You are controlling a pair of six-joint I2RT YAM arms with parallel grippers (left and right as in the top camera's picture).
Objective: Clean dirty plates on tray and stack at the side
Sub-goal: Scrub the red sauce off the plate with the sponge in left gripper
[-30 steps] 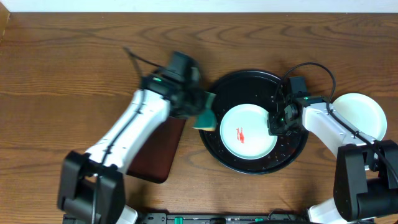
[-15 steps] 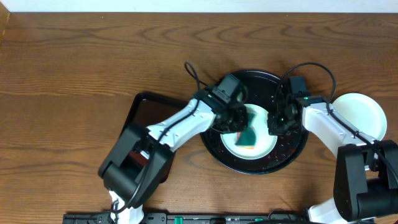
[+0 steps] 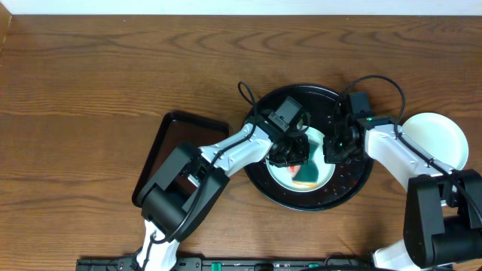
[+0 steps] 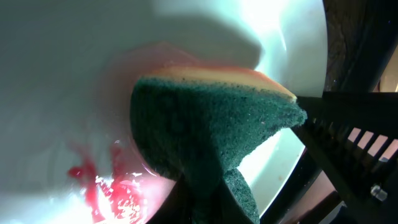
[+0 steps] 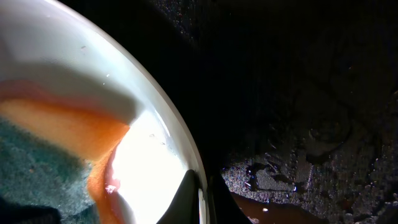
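Observation:
A pale mint-white plate [image 3: 325, 175] with a red smear [image 4: 106, 186] lies in the round black tray [image 3: 354, 177]. My left gripper [image 3: 295, 154] is shut on a green-and-yellow sponge [image 4: 205, 130] and presses it on the plate's centre. The sponge also shows in the overhead view [image 3: 307, 175] and in the right wrist view [image 5: 43, 155]. My right gripper [image 3: 331, 150] is shut on the plate's right rim [image 5: 186, 155]. Another pale plate [image 3: 437, 139], clean on top, sits on the table at the right, outside the tray.
A rectangular dark maroon tray [image 3: 177, 147] lies left of the black tray, partly under my left arm. Wet patches show on the black tray [image 5: 298, 155]. Brown wood tabletop [image 3: 90, 83] stretches to the left and back.
My left arm swung right from the maroon tray with the sponge and brought it down onto the plate's smear. The right gripper and plate stayed put.

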